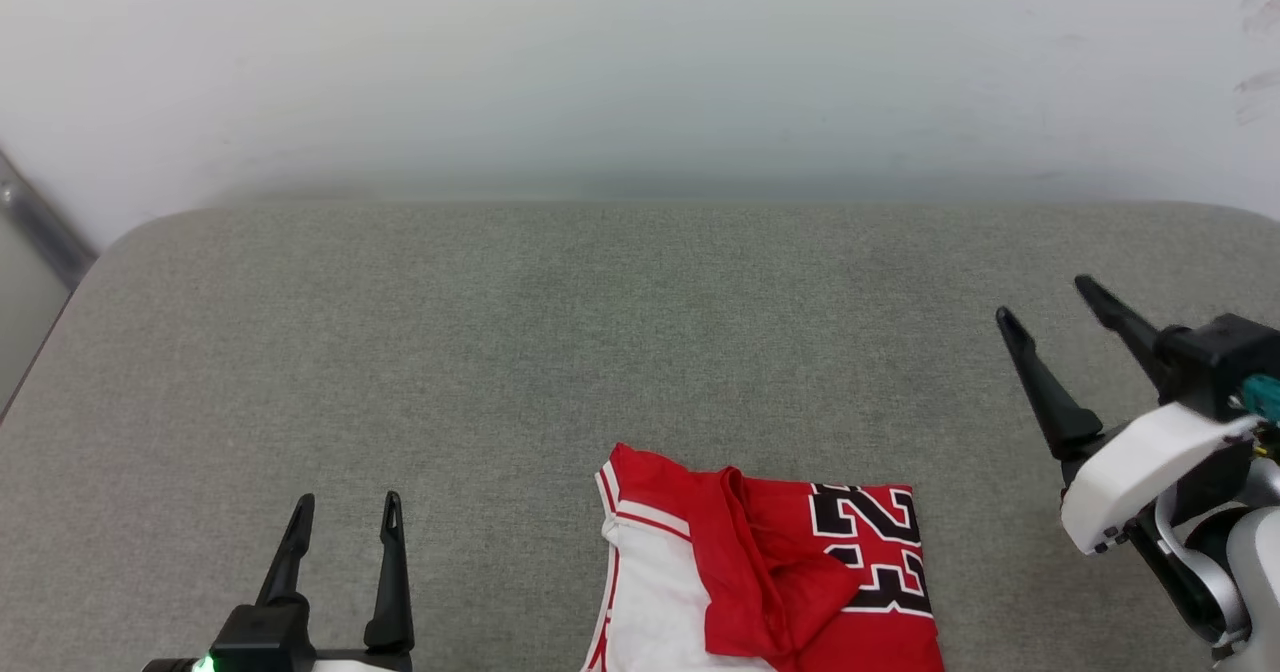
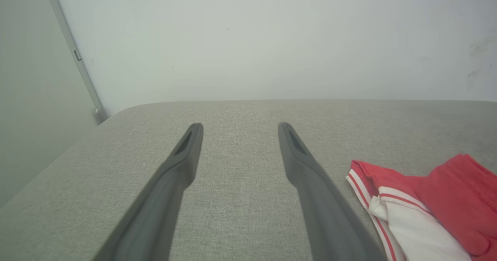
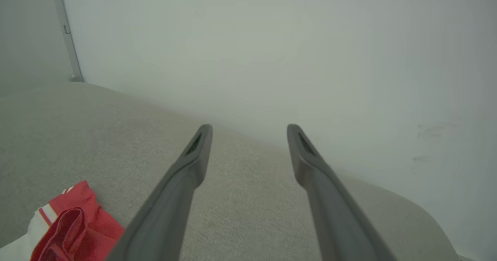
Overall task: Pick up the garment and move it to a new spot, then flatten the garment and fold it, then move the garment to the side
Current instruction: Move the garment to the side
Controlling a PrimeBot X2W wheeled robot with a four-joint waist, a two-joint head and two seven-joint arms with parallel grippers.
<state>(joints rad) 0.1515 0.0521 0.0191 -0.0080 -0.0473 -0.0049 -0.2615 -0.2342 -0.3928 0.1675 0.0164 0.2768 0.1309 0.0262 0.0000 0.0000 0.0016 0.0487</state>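
The garment (image 1: 770, 572), a red jersey with a white sleeve and a black "23", lies folded at the near middle of the grey cushioned surface (image 1: 560, 352); its lower part runs off the head view's bottom edge. My left gripper (image 1: 345, 504) stands open at the lower left, well left of the garment, nothing between its fingers. My right gripper (image 1: 1045, 297) hangs open at the right, above the surface and apart from the garment. The left wrist view has the garment (image 2: 419, 210) at lower right of the open left gripper (image 2: 240, 126). The garment (image 3: 72, 224) shows at lower left of the open right gripper (image 3: 249, 128).
A pale wall (image 1: 640, 62) rises right behind the surface's far edge. A metal strip (image 1: 35, 217) runs down at the far left corner. The surface's rounded right corner (image 3: 419, 218) lies near my right gripper.
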